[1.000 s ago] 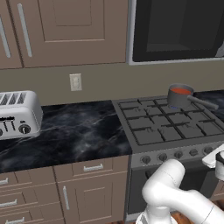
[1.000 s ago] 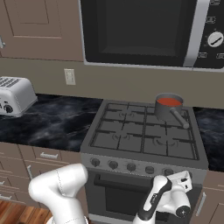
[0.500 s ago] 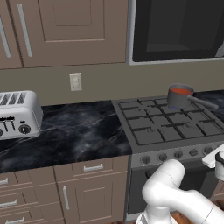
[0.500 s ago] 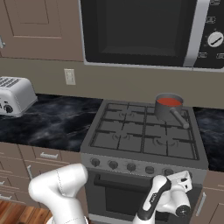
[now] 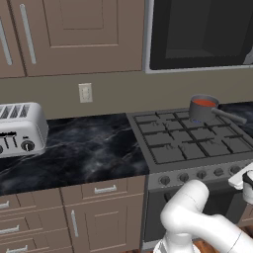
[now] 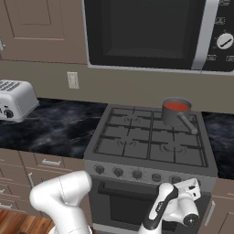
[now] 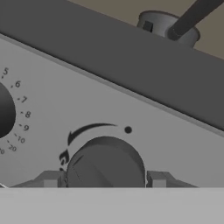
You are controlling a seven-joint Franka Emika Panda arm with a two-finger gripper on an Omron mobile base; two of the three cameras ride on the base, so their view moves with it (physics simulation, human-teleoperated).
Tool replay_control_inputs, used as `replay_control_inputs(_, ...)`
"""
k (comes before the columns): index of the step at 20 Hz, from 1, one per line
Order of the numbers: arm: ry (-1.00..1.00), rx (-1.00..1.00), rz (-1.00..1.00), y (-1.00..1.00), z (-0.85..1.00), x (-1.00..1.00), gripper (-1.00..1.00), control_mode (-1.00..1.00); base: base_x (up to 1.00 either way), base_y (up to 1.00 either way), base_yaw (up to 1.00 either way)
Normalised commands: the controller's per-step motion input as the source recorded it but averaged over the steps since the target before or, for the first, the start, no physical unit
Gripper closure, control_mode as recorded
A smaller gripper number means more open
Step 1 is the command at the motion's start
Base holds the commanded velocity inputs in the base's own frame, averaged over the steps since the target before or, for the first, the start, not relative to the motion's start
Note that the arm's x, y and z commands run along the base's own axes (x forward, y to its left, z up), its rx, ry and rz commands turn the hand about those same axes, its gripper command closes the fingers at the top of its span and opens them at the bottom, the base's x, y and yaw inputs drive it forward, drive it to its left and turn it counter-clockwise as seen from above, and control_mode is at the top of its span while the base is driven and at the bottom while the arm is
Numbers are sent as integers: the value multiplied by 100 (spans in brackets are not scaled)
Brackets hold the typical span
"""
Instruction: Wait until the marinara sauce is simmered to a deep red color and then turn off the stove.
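The claw [image 7: 105, 179] is mostly cut off at the bottom of the hand view: just two grey finger stubs [image 7: 51, 179] show, one on each side of a round dark knob [image 7: 105, 164] on the stove [image 6: 151, 139] front panel. The fingers sit tight against the knob's sides, clamped on it. A second knob [image 7: 6, 111] is cut by that view's left edge, ringed with numbers.

In the right base view the hand hangs low in front of the knob row, near its right end; the fingers themselves are hidden behind the wrist. In the left base view the hand is cut off at the right edge.

The sauce [image 6: 176, 106] is a red disc in the saucepan [image 6: 176, 113] on the rear right burner [image 5: 203, 103]. The hand view shows the pan only from below, sauce hidden. A toaster [image 5: 20, 129] stands on the counter [image 5: 89, 148] left of the stove.
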Motion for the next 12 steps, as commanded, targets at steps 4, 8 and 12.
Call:
replay_control_inputs(4, 0, 0, 0, 0, 0, 0, 100, -100, 0, 0, 0)
replay_control_inputs(8, 0, 0, 0, 0, 0, 0, 100, -100, 0, 0, 0)
replay_control_inputs(12, 0, 0, 0, 0, 0, 0, 100, -100, 0, 0, 0)
